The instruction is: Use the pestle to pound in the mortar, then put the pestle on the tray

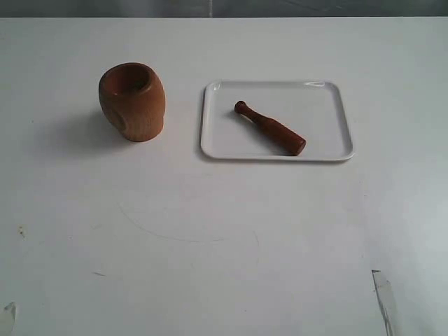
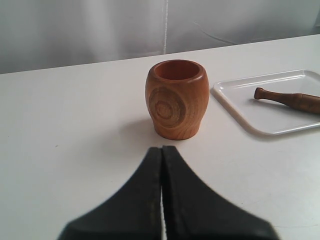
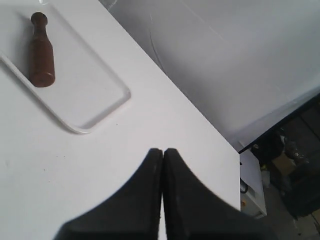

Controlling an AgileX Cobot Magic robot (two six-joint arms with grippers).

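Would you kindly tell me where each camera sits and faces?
Exterior view: high above, looking down on mortar, and pestle lying on tray; no arm clearly shows.
Left wrist view: low behind the left gripper, facing the mortar; shut fingers show.
Right wrist view: behind the right gripper, facing the tray; shut fingers show.
All share the pestle on the tray.

Smooth grained wooden mortar (image 1: 132, 102) and pestle (image 1: 271, 128); glossy white tray (image 1: 329, 150).

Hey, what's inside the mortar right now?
Only bare wooden inner wall shows inside the mortar; its floor is shadowed and hidden by the rim. The pestle lies on the tray.
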